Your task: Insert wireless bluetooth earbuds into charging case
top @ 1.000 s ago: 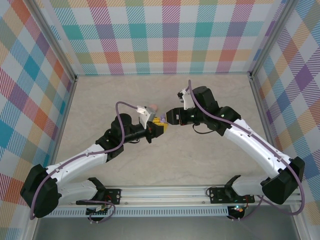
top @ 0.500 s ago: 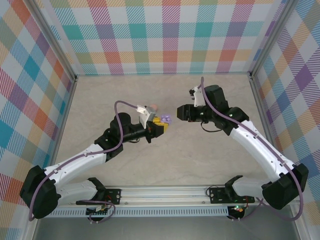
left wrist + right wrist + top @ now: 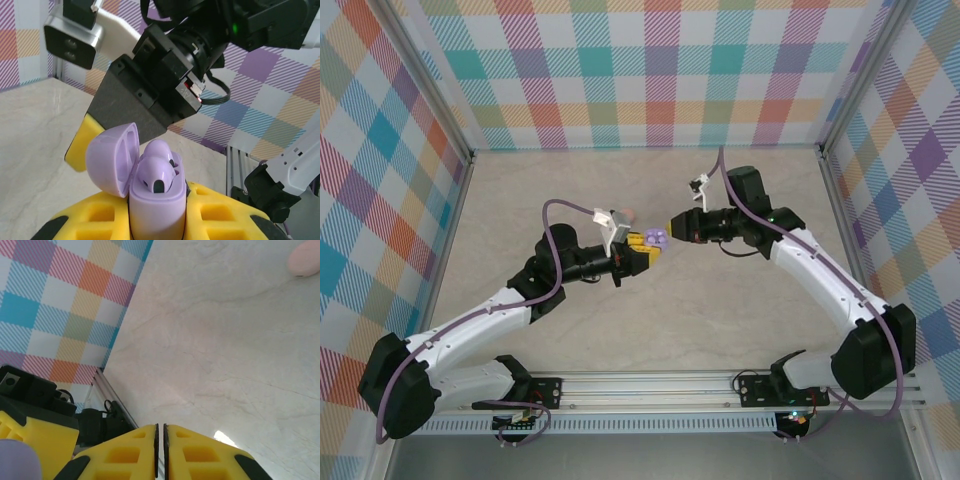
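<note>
Gripping an open lilac charging case (image 3: 154, 205) in closed left jaws, earbuds (image 3: 157, 167) seated inside. Right jaws pressed together, empty, just beside its lid (image 3: 112, 160). Probably light, slippery, hard; best pinched gently at rounded tops.

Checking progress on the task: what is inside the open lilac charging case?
Two lilac earbuds sit in the charging case, their rounded tops showing. Their stems are hidden by the case walls.
</note>
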